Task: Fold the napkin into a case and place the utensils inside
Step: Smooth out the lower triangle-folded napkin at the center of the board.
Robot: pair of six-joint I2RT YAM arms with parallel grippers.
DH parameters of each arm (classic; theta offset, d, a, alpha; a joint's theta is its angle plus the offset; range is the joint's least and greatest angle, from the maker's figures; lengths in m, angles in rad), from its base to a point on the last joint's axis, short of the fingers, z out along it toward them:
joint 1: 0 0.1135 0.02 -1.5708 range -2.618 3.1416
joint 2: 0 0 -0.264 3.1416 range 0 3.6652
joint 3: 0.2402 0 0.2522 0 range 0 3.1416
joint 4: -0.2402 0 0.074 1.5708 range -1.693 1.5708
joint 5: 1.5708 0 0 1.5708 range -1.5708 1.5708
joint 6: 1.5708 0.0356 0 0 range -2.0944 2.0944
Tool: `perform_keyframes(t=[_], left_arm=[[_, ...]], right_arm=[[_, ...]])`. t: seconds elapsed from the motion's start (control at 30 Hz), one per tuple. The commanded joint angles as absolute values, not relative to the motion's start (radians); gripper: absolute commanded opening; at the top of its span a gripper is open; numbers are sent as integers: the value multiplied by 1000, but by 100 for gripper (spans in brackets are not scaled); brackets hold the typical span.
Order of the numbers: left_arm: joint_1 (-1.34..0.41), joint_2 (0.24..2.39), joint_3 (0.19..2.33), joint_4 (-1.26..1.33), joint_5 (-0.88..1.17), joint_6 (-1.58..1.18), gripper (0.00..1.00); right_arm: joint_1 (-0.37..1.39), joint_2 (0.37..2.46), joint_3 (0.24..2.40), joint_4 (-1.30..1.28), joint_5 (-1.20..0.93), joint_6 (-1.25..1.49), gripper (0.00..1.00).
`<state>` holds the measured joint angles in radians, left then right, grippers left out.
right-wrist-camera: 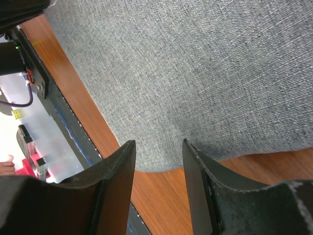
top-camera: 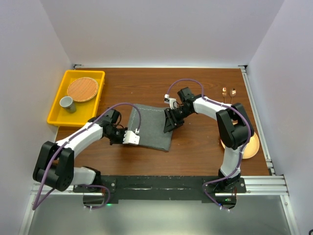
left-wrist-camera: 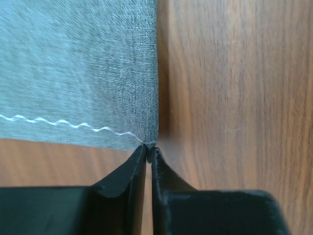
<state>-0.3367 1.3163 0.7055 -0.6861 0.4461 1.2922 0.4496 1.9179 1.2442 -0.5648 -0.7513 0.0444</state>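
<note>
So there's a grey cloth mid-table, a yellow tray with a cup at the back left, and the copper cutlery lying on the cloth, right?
Not quite. The copper cutlery is not on the grey cloth; it lies on the bare table at the back right, apart from the cloth, as the top view shows. The yellow tray with a cup does sit at the back left.

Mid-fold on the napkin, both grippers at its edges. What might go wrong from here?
1. The left gripper pinches only the very corner tip of the napkin; a pull would likely slip it free.
2. The right gripper hangs open over the napkin's rounded edge; closing there may bunch the cloth rather than fold it cleanly.
3. The plate lies partly under the right arm, so reaching for the utensils may nudge it.
</note>
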Motion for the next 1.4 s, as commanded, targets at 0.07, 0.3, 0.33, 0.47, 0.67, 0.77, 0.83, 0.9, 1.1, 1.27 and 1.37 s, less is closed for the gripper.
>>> perform_keyframes(t=[0.07,0.3,0.33,0.47,0.67,0.77,0.83,0.9,1.1,1.27,1.37], left_arm=[[-316,1301,744,-667,441,1213,38],[-272,1244,946,-688,698,866,48],[-272,1255,943,-664,748,812,48],[-272,1296,873,-502,865,478,49],[-270,1348,765,-308,923,227,47],[-246,1413,790,-333,920,218,47],[-206,1442,816,-356,945,210,47],[-174,1436,825,-344,969,178,49],[-121,1315,844,-305,965,86,62],[-114,1227,854,-264,922,16,100],[-114,1197,917,-253,853,-75,100]], right_arm=[[451,1891,1284,-610,-793,35,48],[465,1784,1206,-479,-917,234,52],[474,1783,1192,-445,-934,262,53],[515,1816,1152,-322,-974,383,57],[572,1897,1117,-321,-992,348,61],[572,1948,1126,-385,-968,281,60],[572,1980,1140,-452,-939,212,59],[560,2026,1158,-482,-893,183,57],[463,2077,1288,-618,-776,59,53],[460,2004,1402,-733,-908,-28,62],[468,1872,1384,-657,-979,64,75]])
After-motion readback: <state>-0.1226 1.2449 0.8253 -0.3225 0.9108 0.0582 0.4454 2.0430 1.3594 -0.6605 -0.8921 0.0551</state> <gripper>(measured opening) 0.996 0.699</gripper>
